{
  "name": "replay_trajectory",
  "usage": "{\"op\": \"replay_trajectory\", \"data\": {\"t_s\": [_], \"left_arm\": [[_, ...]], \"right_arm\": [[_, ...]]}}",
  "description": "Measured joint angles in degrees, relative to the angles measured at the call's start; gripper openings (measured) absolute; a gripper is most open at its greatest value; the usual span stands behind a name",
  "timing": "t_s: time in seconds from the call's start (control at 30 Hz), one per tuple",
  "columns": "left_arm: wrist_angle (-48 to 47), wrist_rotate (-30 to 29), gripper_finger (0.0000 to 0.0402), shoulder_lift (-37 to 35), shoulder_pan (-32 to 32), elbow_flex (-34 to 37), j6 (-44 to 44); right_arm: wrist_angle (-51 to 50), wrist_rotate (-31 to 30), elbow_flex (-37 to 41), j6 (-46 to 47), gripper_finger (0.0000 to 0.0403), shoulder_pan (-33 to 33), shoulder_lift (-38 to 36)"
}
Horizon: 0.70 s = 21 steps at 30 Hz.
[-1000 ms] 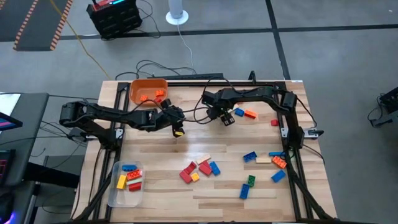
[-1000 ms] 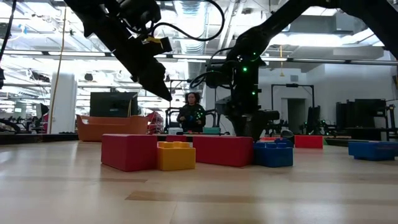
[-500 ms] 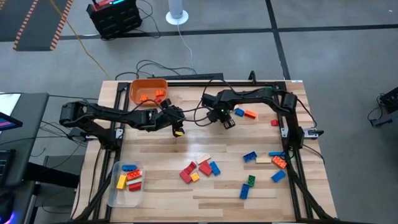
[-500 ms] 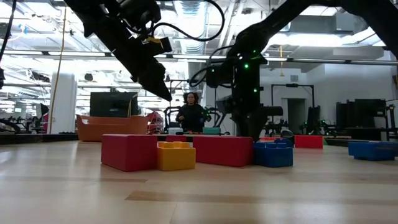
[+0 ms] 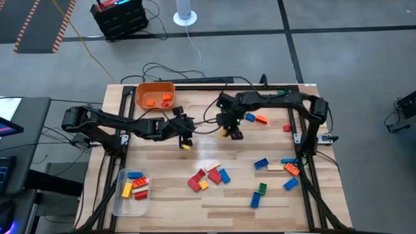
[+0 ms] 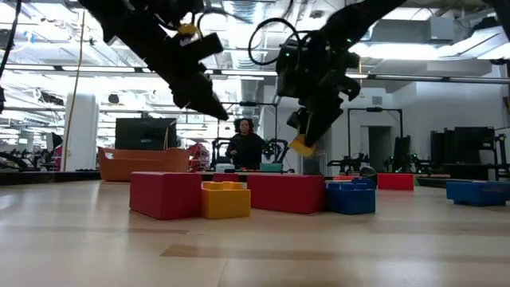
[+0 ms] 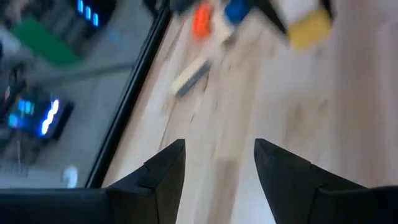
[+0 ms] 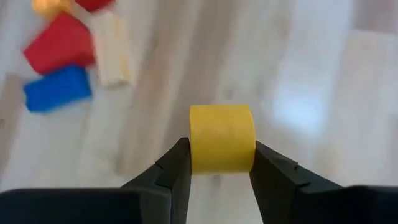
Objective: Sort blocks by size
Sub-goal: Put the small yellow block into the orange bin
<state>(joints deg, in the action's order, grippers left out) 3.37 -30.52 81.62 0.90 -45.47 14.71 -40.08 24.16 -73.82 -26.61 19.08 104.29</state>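
Two arms are working over the bench (image 5: 169,195), and its bare middle is lying between them. The right claw (image 8: 219,163) is gripping a short yellow block (image 8: 222,146) between its fingers, lifted clear of the wood near the bench's centre; the low view shows the block hanging under the claw well above the bricks below. The left claw (image 7: 217,168) is hovering just beside it over the same open patch, its fingers parted and holding nothing.

Judging by what each holder contains, the orange bin (image 5: 142,94) at the far left corner is taking short pieces and the clear tub (image 5: 121,198) at the near left edge is taking longer ones, so this cube seems to be heading for the bin. Doing it well means keeping the grip firm, carrying high, and releasing only once the block is over the bin's mouth.

The left arm is lying across the direct path to the bin, so it needs to give way, or the right arm should be going around it. Other blocks are waiting: a red, tan and blue cluster (image 5: 208,177) near the front middle, a spread at the right edge (image 5: 286,168), and an orange and blue pair (image 5: 257,118) behind the right claw.
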Motion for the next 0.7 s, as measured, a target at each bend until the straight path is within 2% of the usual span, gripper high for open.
{"op": "replay_trajectory", "data": {"t_s": [0.17,0.27,0.47,0.57,0.7], "left_arm": [[18.05,0.33,0.0175,0.07,-4.63,7.9,6.72],[24.66,0.35,0.0174,0.07,-6.4,10.83,10.7],[26.46,5.73,0.0174,0.07,-8.85,11.49,19.54],[27.74,5.86,0.0174,0.07,-10.02,11.49,20.21],[29.44,4.67,0.0188,0.07,-11.88,11.49,21.72]], "right_arm": [[16.46,1.48,10.5,8.78,0.016,-3.47,-3.84],[26.9,1.56,16.07,14.0,0.0162,-6.11,-6.7],[45.82,1.71,23.76,21.55,0.0165,-10.1,-11.9],[52.9,1.71,25.61,25.2,0.0164,-11.48,-12.95],[56.6,1.56,26.12,27.14,0.0165,-13.46,-13.0]]}}
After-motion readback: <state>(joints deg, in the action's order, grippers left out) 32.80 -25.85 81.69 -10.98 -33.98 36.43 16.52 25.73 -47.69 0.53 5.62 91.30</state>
